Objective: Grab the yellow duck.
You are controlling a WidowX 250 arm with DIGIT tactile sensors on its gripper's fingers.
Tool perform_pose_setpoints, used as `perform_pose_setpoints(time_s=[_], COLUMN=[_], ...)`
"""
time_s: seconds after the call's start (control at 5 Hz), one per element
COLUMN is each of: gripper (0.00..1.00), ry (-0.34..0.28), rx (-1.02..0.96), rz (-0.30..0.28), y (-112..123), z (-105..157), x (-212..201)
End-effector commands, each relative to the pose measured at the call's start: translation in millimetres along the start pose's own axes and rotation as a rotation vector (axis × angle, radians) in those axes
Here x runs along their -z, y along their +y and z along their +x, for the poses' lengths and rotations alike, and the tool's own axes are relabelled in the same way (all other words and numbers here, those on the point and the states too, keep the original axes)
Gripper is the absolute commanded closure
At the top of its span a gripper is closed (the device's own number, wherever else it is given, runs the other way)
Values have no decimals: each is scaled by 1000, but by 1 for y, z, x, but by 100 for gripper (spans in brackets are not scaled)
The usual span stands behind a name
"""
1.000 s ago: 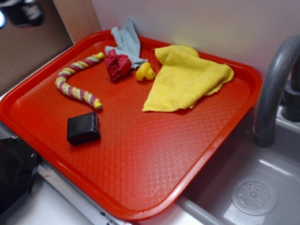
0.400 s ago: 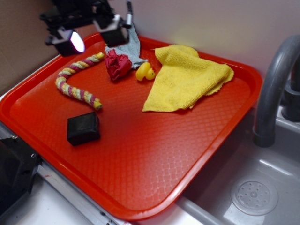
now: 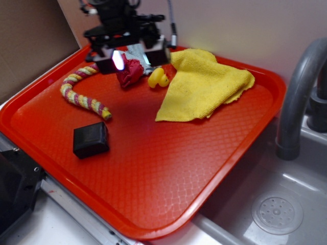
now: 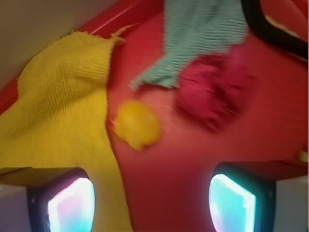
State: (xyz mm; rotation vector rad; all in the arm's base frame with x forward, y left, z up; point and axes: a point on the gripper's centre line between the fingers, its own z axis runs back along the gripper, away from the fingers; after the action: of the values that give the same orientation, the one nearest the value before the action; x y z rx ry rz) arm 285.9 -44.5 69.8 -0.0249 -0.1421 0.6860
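The duck (image 3: 158,78) (image 4: 136,123) lies on the red tray (image 3: 168,168), toward the tray's far edge near the back wall. Just to its right is the yellow cloth (image 3: 204,84) (image 4: 58,116), whose edge comes close to the duck without clearly touching it. On its other side sits a crumpled red cloth (image 3: 129,71) (image 4: 215,92), with a grey cloth (image 4: 203,34) behind that, toward the far-left corner.

The gripper (image 3: 134,55) (image 4: 152,200) hovers above the red cloth and the duck, clear of both. Its jaws are spread apart and empty (in the wrist view the two lit fingertips sit wide at the bottom corners, with bare tray between them and the duck above the gap).

Farther out, a braided rope (image 3: 82,94) curves along the tray's left side, and a black box (image 3: 91,139) rests nearer the front-left edge. Off the tray's right edge are a grey faucet (image 3: 299,97) and sink (image 3: 276,209).
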Motion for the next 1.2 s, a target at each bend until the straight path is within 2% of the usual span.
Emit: perform_pose_setpoints(time_s=[0.0,0.2,0.4,0.6,0.8,1.0], gripper=[0,0,19,100,100,100], ry=[-35,-37,-28,-34,-44,-91], rx=[25,29,20,35,33,59], rz=[-4,22,54,74,82,128], y=[-24,-23,-20,-19,-17,-11], z=[24,26,26,23,23,21], x=[15,24,34,37,38,8])
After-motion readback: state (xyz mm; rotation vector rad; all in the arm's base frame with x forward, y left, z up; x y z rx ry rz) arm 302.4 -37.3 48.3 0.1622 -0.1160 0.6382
